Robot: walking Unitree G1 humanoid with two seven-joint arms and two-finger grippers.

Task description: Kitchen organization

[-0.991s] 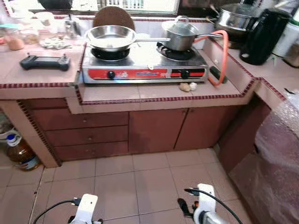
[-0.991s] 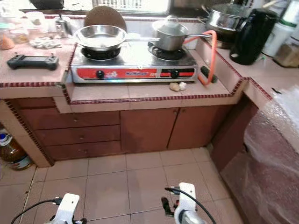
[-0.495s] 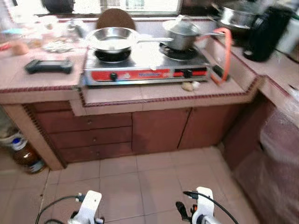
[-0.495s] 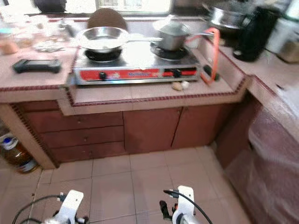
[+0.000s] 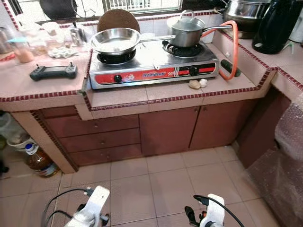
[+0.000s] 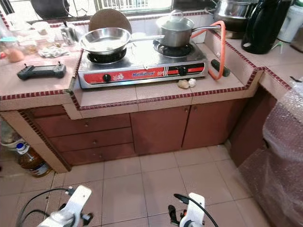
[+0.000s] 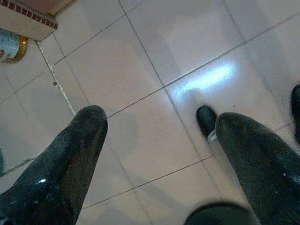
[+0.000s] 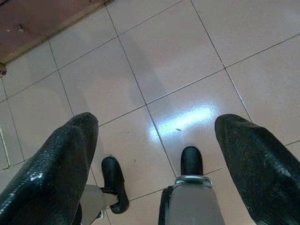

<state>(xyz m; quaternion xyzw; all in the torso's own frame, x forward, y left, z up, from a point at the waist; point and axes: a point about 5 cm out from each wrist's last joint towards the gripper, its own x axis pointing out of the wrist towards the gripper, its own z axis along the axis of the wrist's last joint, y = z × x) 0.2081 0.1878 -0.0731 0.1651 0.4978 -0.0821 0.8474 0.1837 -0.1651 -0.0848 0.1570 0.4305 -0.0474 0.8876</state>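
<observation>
Left eye view: tiled bench [image 5: 42,87] well ahead of and above both hands, carrying a two-burner stove [image 5: 154,66]. Frying pan [image 5: 115,40] on the burner nearer the left side, lidded saucepan [image 5: 186,30] on the other. Orange gas hose [image 5: 229,47] loops off the stove's right end. Two small pale lumps [image 5: 197,84] on the bench edge just in front of the stove. Black controller [image 5: 53,72] on the bench left of the stove. Oil bottle [image 5: 39,161] on the floor [image 5: 156,182] by the cabinet corner. Both arms hang low over the floor, well apart from everything on the bench.

Right eye view: same layout; black kettle [image 6: 265,26] on the far right bench, bubble-wrapped object [image 6: 284,156] at right.

Left wrist view: left hand [image 7: 159,131] released, fingers [image 7: 70,154] spread wide, nothing between them, floor tiles below.

Right wrist view: right hand [image 8: 157,140] likewise released, fingers [image 8: 61,159] spread, nothing held, floor tiles beneath.
</observation>
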